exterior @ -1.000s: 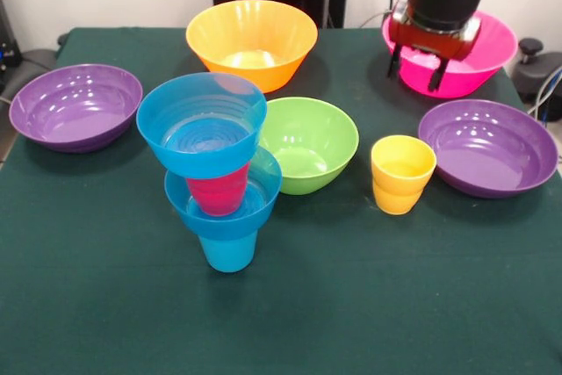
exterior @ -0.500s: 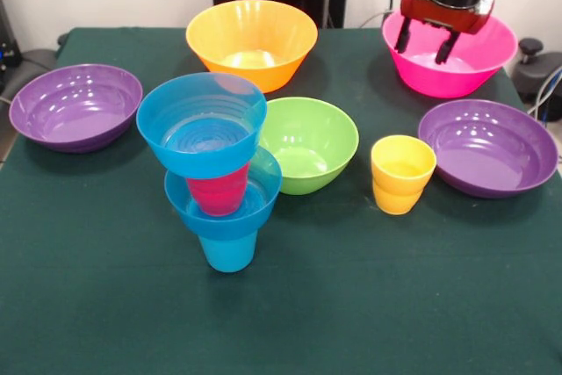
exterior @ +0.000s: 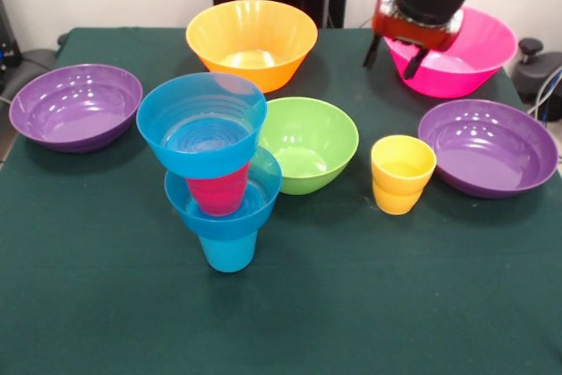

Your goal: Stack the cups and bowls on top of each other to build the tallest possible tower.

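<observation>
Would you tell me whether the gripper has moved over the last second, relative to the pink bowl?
Yes. The gripper has shifted toward the picture's left, from over the pink bowl to its left rim, nearer the orange bowl.

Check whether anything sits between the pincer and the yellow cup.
Nothing visible does. The pincer hangs open and empty at the pink bowl's rim, and only bare cloth lies between it and the yellow cup. The green bowl and purple bowl flank the cup.

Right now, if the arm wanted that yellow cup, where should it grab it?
Probably by the rim, from straight above: the yellow cup stands upright, mouth open, clear of the green bowl and purple bowl. The gripper looks open.
</observation>
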You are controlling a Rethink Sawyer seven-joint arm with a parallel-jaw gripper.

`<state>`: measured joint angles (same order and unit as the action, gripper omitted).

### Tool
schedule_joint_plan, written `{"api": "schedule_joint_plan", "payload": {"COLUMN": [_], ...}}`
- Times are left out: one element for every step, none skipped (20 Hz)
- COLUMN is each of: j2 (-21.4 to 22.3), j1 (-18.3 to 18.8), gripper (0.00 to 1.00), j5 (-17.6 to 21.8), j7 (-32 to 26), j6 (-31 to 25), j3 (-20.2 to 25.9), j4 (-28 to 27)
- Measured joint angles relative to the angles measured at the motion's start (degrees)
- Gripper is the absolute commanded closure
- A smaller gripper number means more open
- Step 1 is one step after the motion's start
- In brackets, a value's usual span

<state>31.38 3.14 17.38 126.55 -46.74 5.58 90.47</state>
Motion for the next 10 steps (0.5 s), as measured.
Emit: {"api": "schedule_joint_plan", "payload": {"j2": [-0.99,-1.56,-1.80,-2.54,-3.24,-3.52,-3.79,-4.61,-5.13,-5.34], "j1": [0.62,0.95,1.08,1.60,2.12,2.34,2.56,3.10,3.39,3.50], "gripper": [0.00,0.00,0.00,0.00,0.00,0.00,0.00,0.00,0.00,0.00], "j5": [1.40,2.17,2.42,3.35,4.18,4.47,4.75,5.36,5.67,5.83], "j7": [0.00,0.00,0.00,0.00,0.00,-0.01,-0.01,-0.01,-0.01,-0.01], "j6": [0.00,-0.01,0.00,0.00,0.01,0.01,0.00,0.00,0.00,0.01], "j3": [0.17,0.30,0.35,0.62,0.95,1.10,1.25,1.67,1.91,2.00], "j4": [-0.86,-1.33,-1.51,-2.09,-2.57,-2.74,-2.92,-3.49,-3.86,-4.00]}}
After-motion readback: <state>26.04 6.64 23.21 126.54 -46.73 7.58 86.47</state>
